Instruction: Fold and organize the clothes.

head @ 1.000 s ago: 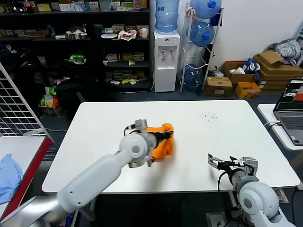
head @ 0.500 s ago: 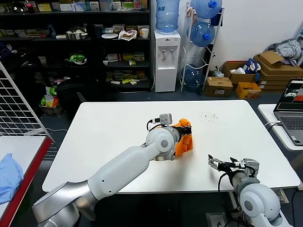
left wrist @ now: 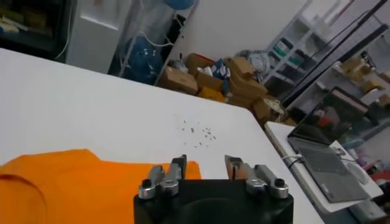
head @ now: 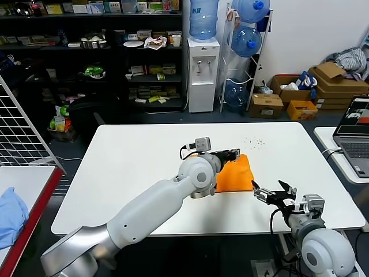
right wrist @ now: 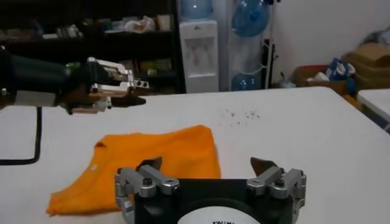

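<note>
The orange T-shirt (head: 237,176) lies as a folded bundle on the white table (head: 127,167), right of the middle. No lettering shows on it. My left gripper (head: 235,153) hovers open and empty over the shirt's far edge. In the left wrist view the gripper (left wrist: 206,167) has the shirt (left wrist: 61,182) below and behind its jaws. My right gripper (head: 270,193) is open and empty just right of the shirt's near right corner. The right wrist view shows that gripper (right wrist: 206,165), the shirt (right wrist: 158,155) ahead of it, and the left gripper (right wrist: 131,91) beyond.
Dark specks (head: 253,141) dot the table's far right. A laptop (head: 357,135) sits on a side table at the right. A light blue cloth (head: 10,216) lies on a table at the left, beside a wire rack (head: 17,133).
My left gripper carried the shirt to the right and let it go; the shirt now lies folded on the table. My right gripper rose a little.
</note>
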`<act>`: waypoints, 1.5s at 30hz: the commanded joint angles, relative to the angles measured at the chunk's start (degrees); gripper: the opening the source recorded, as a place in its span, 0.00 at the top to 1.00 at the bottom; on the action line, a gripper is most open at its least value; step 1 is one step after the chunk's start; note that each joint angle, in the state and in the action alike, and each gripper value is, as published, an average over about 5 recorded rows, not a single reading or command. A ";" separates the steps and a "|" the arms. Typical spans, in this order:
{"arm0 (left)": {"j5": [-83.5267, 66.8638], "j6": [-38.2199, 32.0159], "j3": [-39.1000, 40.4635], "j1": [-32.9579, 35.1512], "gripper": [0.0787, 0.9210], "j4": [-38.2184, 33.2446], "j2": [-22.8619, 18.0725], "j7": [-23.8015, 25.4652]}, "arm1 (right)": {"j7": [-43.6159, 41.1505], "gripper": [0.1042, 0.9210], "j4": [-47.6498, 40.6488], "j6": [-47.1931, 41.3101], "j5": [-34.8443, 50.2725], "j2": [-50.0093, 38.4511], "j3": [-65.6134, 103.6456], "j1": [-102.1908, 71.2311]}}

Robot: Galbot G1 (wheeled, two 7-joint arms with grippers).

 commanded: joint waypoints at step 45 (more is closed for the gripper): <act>71.87 -47.11 -60.27 78.27 0.00 -23.74 -2.64 50.50 | -23.60 0.00 -14.25 46.21 -29.23 20.87 11.66 -11.37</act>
